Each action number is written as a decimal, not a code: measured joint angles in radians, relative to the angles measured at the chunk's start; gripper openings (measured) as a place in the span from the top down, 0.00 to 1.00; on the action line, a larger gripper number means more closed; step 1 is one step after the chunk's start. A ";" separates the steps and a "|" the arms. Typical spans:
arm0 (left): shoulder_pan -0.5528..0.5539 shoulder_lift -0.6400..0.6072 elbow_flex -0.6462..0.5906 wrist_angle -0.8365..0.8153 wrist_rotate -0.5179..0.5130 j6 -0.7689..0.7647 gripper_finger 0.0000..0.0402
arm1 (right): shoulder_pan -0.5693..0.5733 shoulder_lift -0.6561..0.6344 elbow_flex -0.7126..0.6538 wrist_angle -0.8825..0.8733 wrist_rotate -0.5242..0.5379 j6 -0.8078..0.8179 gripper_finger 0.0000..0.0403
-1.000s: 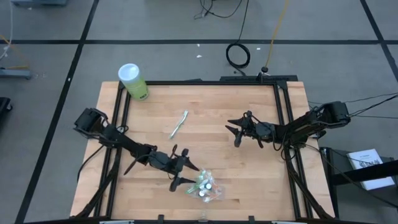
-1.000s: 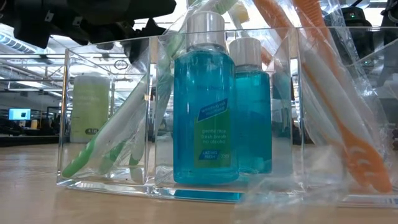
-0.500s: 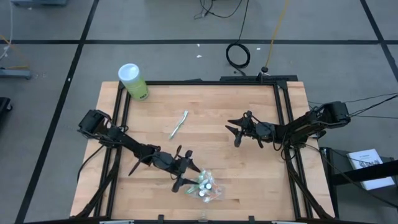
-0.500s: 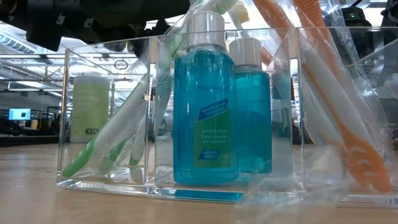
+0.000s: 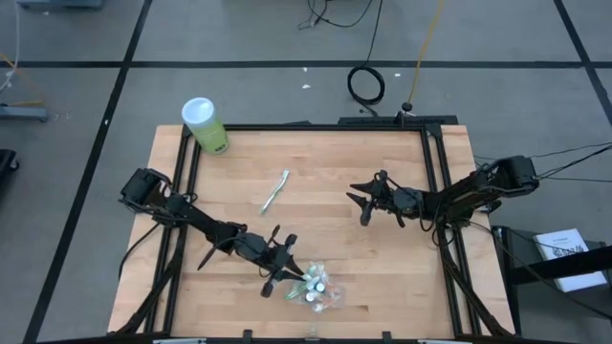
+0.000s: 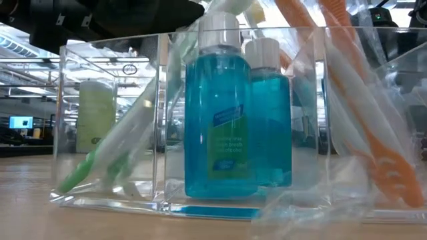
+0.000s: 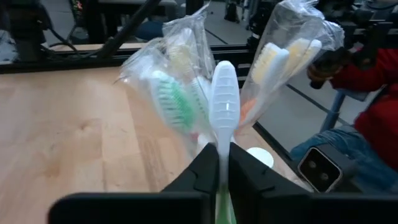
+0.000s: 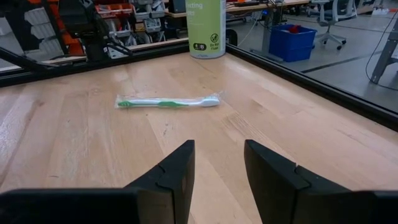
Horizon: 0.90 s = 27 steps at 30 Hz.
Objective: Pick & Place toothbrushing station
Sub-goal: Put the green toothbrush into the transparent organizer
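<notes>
The toothbrushing station point(image 5: 317, 289) stands near the table's front edge. It is a clear holder point(image 6: 160, 133) with blue white-capped bottles point(image 6: 217, 127), green-white toothbrushes point(image 6: 107, 153) and orange ones in crinkly plastic point(image 6: 360, 113). My left gripper point(image 5: 287, 272) is at its left side, shut on a white-headed toothbrush point(image 7: 224, 99). My right gripper point(image 5: 366, 205) hovers open at mid-table right. One wrapped green-white toothbrush point(image 5: 275, 191) lies flat on the wood. My left gripper pinches the toothbrush between its two fingertips point(image 7: 205, 165), on the neck just below the head point(image 7: 222, 144). It comes at the station from the table's left. The white head sticks out past the fingertips; the brush's green lower part shows below them.
A green-white canister point(image 5: 205, 125) stands at the table's far left corner. Black frame rails point(image 5: 435, 191) run along the table's edges. Bare wood lies between the loose toothbrush point(image 8: 168, 101) and my right gripper point(image 8: 217, 168).
My left gripper has moved a little toward the station and has shut on the toothbrush. In the low view the clear holder has shifted and tipped slightly. My right arm has kept still.
</notes>
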 joint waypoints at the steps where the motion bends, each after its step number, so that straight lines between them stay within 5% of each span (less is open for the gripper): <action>1: 0.000 0.000 0.000 0.000 0.006 0.000 0.95 | 0.000 0.000 0.000 0.000 0.000 0.000 0.68; 11: 0.000 -0.045 0.000 -0.023 0.027 0.001 0.84 | 0.000 0.000 0.000 0.000 0.000 0.000 0.68; 20: 0.023 -0.129 0.000 -0.124 0.020 0.049 0.96 | 0.000 0.000 0.000 -0.004 0.000 0.000 0.68; 27: 0.016 -0.160 0.000 -0.170 0.028 0.050 0.93 | 0.000 0.000 0.000 -0.004 0.000 -0.003 0.68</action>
